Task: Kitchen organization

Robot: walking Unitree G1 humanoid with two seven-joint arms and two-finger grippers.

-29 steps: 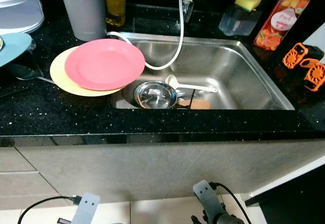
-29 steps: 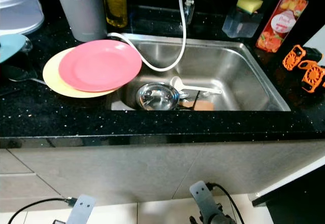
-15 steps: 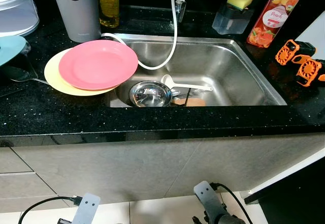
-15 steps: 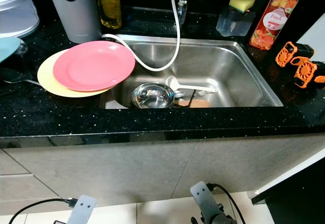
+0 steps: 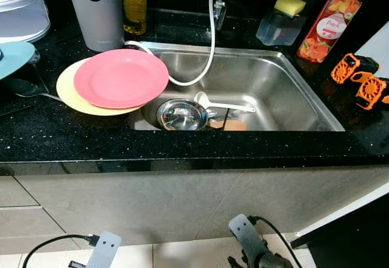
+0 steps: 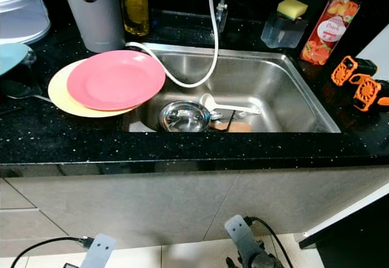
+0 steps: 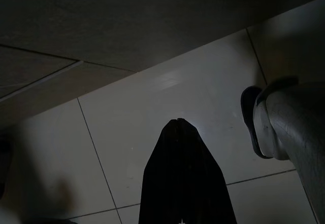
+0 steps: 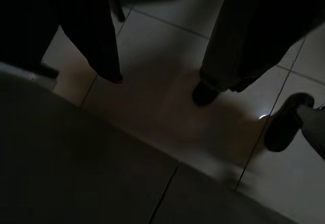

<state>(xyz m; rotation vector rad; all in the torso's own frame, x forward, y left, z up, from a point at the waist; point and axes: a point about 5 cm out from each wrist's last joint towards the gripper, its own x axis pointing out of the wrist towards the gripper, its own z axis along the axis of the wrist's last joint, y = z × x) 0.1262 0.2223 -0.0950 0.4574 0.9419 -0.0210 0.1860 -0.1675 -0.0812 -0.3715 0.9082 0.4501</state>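
- Down by the floor tiles (image 7: 152, 97), the left pincer (image 7: 177, 121) hangs with fingertips pressed together, holding nothing.
- Right pincer (image 8: 157, 89): fingers parted, empty.
- Pink plate (image 5: 121, 78) tops a yellow plate (image 5: 70, 92) on the table (image 5: 182, 146), beside the sink (image 5: 292, 92).

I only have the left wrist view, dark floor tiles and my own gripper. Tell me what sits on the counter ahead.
Observer: A pink plate lies on a yellow plate, left of the sink and overhanging its edge.
Operator: Report what is in the sink.
Observer: A steel bowl at the front, with a white ladle beside it.
Operator: Give me the right arm's status.
Observer: The right gripper hangs low over the floor tiles, open; someone's shoe is nearby.
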